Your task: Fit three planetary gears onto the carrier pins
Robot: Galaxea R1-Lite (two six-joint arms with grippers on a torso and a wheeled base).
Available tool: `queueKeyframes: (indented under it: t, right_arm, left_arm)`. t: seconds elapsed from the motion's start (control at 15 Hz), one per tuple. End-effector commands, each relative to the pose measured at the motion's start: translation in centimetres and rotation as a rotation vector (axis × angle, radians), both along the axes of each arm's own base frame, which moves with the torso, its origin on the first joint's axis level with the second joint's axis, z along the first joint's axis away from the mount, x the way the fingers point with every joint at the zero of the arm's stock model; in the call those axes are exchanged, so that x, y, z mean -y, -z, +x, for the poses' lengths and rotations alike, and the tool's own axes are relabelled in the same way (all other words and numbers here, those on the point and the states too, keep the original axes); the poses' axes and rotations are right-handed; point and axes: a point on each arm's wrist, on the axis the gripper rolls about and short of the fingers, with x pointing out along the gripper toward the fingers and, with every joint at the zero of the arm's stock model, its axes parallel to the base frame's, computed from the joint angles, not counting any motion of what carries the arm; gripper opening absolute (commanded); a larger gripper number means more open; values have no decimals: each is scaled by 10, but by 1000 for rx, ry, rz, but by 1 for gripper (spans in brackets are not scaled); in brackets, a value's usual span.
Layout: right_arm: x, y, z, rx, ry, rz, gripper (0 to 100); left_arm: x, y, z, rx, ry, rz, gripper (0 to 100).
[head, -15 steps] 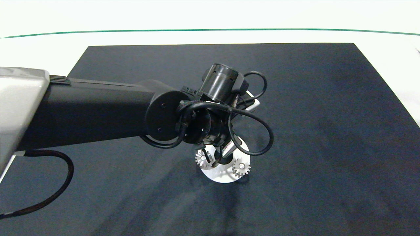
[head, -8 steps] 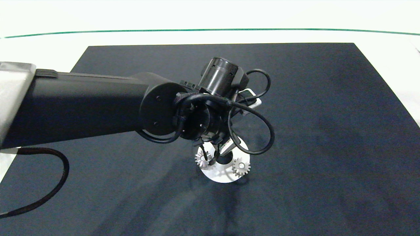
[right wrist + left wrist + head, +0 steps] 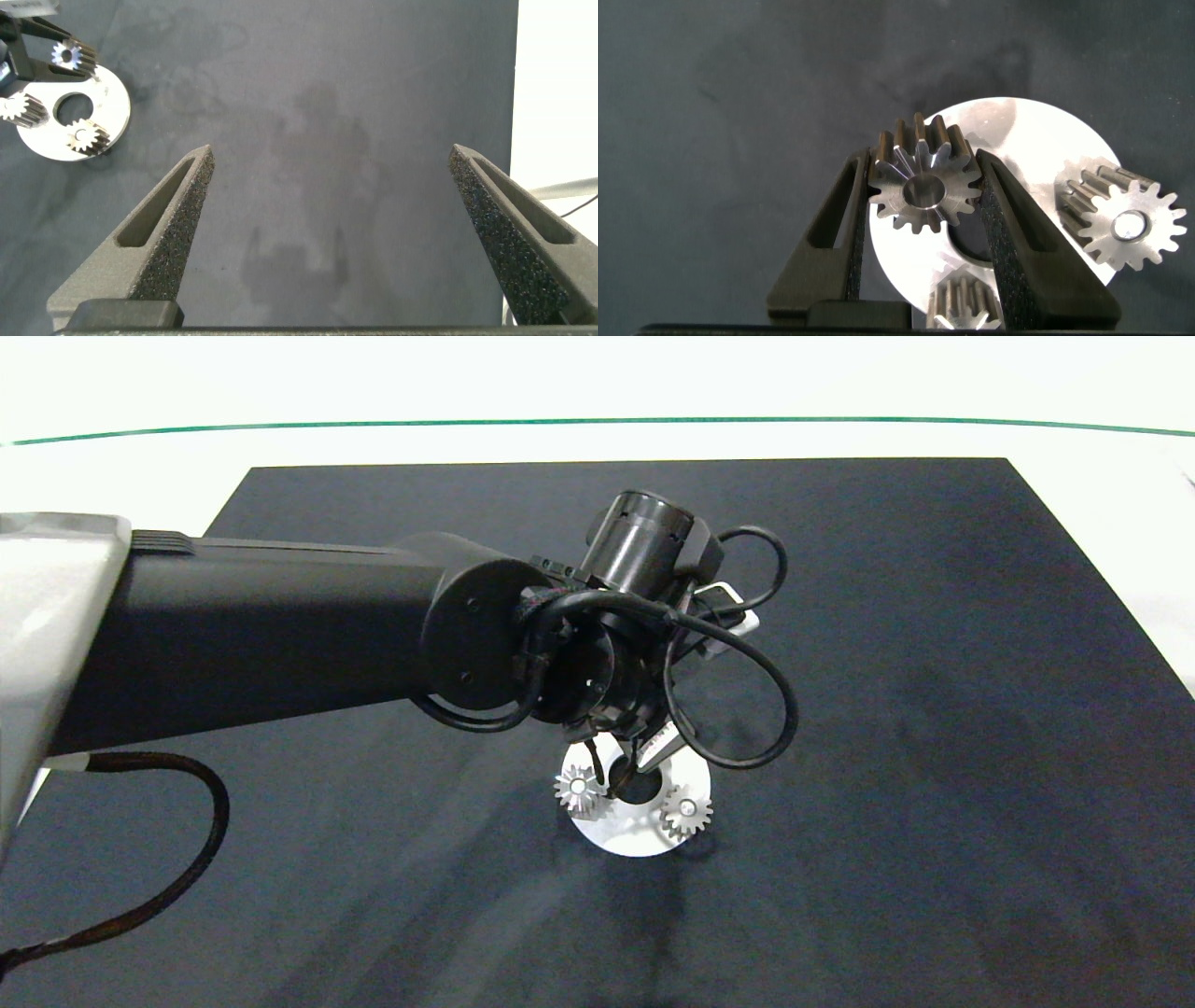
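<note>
The left arm reaches in from the left over the dark mat [image 3: 934, 709] on the counter [image 3: 597, 392], and its left gripper [image 3: 923, 191] hangs right above the white disc [image 3: 635, 835]. Between its two grey fingers [image 3: 836, 224] sits the third gear [image 3: 923, 191], clamped by its teeth on both sides, its dark bore facing the wrist camera. It is held over the far part of the disc, above the rim and just beside the big centre hole [image 3: 639, 789]; whether it touches a pin cannot be told, since the gear itself hides what lies beneath it.

Two planetary gears are already down on the disc. The left gear [image 3: 576, 788] sits on the disc's left side with the bright pin top showing in its bore. The right gear [image 3: 686, 812] sits on the near-right side, likewise with a pin end shining in its centre.

The right gripper [image 3: 341, 187] is well off to the right of the disc over bare mat, its fingers spread wide with nothing between them.
</note>
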Motion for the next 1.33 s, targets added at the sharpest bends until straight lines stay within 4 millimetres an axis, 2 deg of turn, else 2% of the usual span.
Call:
queueKeyframes:
  t: [0.07,1.07,1.33]
  right_arm:
    - [0,0,0,-3,2,-3,100]
    - [0,1,0,-5,1,-5,100]
    - [0,1,0,-5,1,-5,100]
  left_arm:
    - [0,2,2,-2,-3,8,19]
    - [0,4,4,-10,-6,16,19]
    - [1,10,3,-39,-5,46,19]
